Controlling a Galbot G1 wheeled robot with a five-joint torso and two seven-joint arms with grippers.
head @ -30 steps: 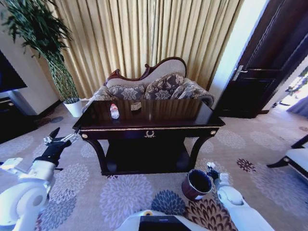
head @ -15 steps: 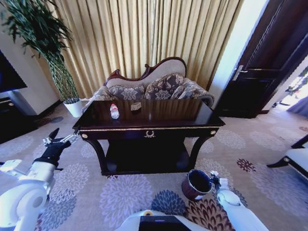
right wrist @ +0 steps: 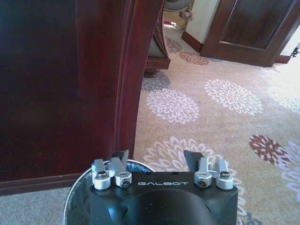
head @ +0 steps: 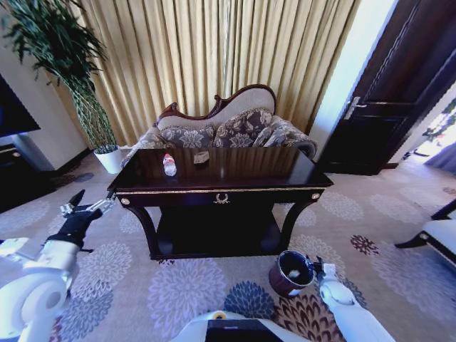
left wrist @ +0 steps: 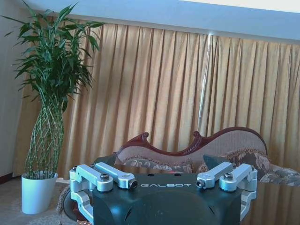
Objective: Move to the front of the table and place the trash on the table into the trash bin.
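I stand in front of the table (head: 221, 187), and my right gripper (head: 313, 268) hangs low beside the rim of the trash bin (head: 277, 278), which sits on the carpet near the table's right front leg. Its fingers are spread apart and hold nothing. Inside the bin lies a small white scrap (head: 293, 273), so I judge that the step in hand is the release of this piece into the bin. On the table top, toward its left part, stand the plastic bottle (head: 169, 164) with the red cap and, just beside it, the small brownish carton (head: 201, 157); both wait to be picked.

My left gripper (head: 84, 209) is raised at the left of the table, near its corner, also with the fingers wide open and empty (it faces the sofa and the curtain).

To do this step well, I should lift the right arm straight up from the bin, so that the fingers do not catch the rim and tip the bin over. The table leg is close, so I should keep the wrist away from it.
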